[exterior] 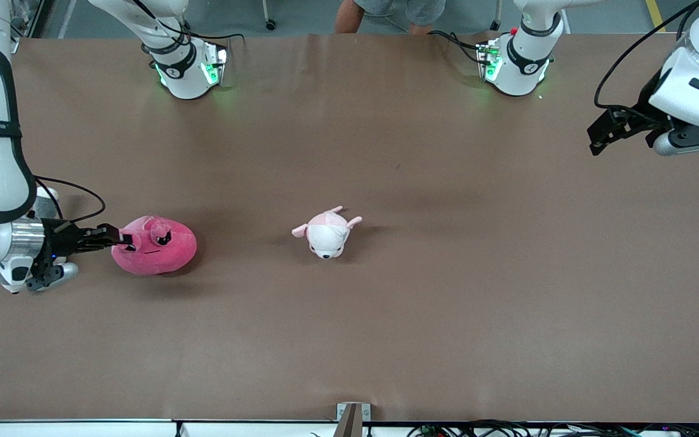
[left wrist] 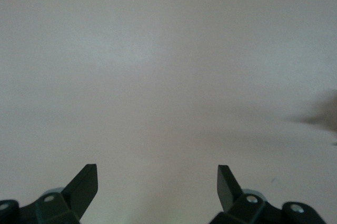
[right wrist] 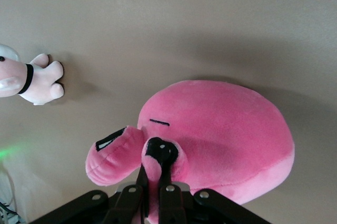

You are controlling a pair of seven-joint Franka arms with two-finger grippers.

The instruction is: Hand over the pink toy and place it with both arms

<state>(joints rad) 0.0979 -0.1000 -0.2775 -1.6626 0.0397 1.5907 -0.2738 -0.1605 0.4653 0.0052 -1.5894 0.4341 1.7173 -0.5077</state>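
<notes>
From the front view, the thing nearest the camera is the pink toy (exterior: 155,246), a fat, rounded blob of hot-pink plush with small ears and a black scowl, held in the air above the brown table (exterior: 386,340) toward the right arm's end. The right gripper (exterior: 126,238) points steeply down at the toy and has its fingers pinched on the plush at the toy's edge. Beside the toy, toward the left arm's end, lies a smaller pale plush animal (exterior: 327,232), soft and white with pink ears. The left gripper (exterior: 598,141) hangs over bare table well apart from the toy, at the left arm's end; that arm is moving.

In the left wrist view, the left gripper (left wrist: 158,179) shows two dark, wedge-shaped fingertips (left wrist: 86,182) spread wide with nothing between them, only the matte, even tabletop (left wrist: 168,66) below.

In the right wrist view, the right gripper (right wrist: 154,174) is clamped tight on a fold of the pink toy (right wrist: 226,134) next to one ear; the fleece looks short-piled and yielding. The pale plush animal (right wrist: 31,77) lies near the toy.

The grasp seems made, so the step in hand is the carry. Next likely comes the release of the toy by the right gripper; until then the carry calls for a firm pinch, since the hold is only on a small fold of a bulky, floppy toy.
</notes>
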